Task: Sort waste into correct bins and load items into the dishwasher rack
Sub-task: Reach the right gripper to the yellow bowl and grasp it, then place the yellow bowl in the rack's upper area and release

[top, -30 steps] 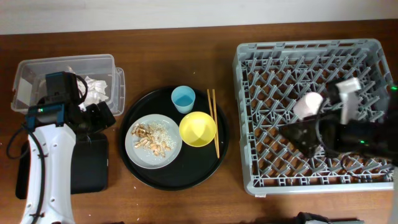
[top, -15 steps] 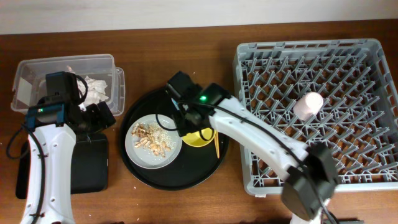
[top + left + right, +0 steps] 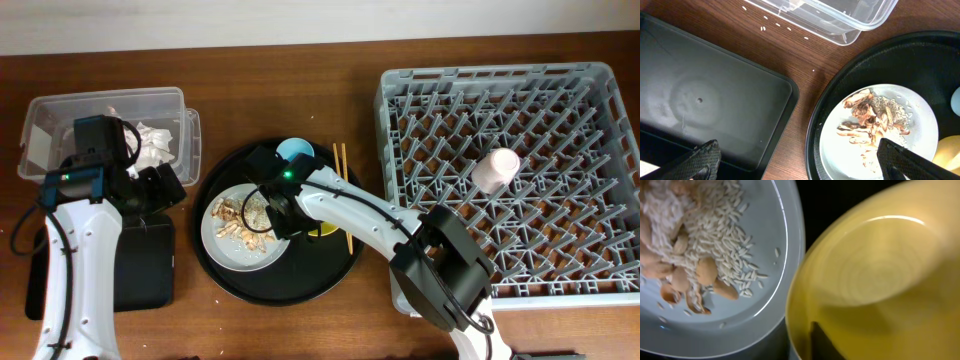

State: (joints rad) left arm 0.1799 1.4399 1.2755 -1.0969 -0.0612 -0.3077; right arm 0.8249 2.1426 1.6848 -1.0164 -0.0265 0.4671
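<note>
My right gripper (image 3: pixel 285 215) reaches across to the yellow bowl (image 3: pixel 880 280) on the round tray and is shut on its left rim, one dark finger (image 3: pixel 825 342) inside the wall. Only an edge of the bowl (image 3: pixel 326 229) shows under the arm from overhead. Beside it lies the pale grey plate (image 3: pixel 232 250) with rice and brown food scraps (image 3: pixel 685 240). The light-blue cup (image 3: pixel 296 150) is behind and the chopsticks (image 3: pixel 342 170) are to the right of the bowl. The pink cup (image 3: pixel 497 168) stands in the dishwasher rack (image 3: pixel 385 150). My left gripper (image 3: pixel 800 160) hangs open between the black bin tray (image 3: pixel 715 100) and the plate (image 3: pixel 840 145).
The clear tub (image 3: pixel 60 110) at the far left holds crumpled paper wrappers (image 3: pixel 150 142). The large round black tray (image 3: pixel 290 285) carries the dishes. A few rice grains (image 3: pixel 785 27) lie on the wood by the tub.
My right arm swung from the rack, leaving the pink cup there, to the round tray; it moved down over the yellow bowl and its jaws closed on the rim. Left arm still.
</note>
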